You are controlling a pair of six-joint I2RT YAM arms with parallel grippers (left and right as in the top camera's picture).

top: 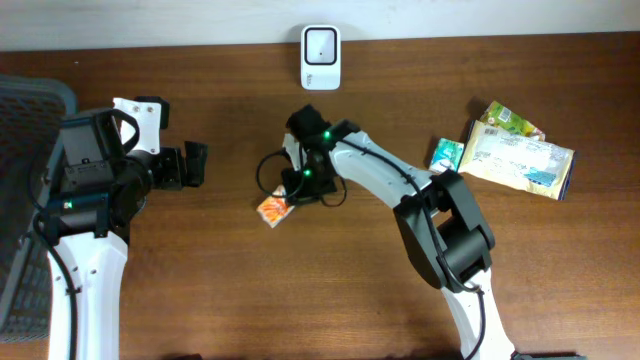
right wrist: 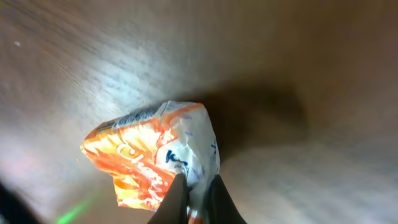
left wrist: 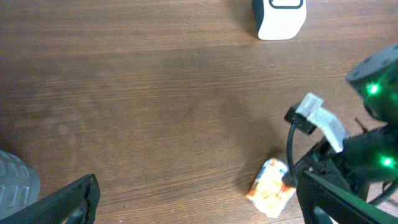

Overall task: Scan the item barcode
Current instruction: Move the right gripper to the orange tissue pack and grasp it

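Right gripper (right wrist: 196, 190) on one orange packet (right wrist: 143, 155)

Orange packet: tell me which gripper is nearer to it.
Right. The right gripper is shut on an edge of the orange packet. The left gripper hangs open, well apart from it on the left, touching nothing.

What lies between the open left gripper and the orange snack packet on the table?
Only bare wooden table. In the overhead view nothing sits between the left gripper and the orange snack packet, which the right gripper pinches.
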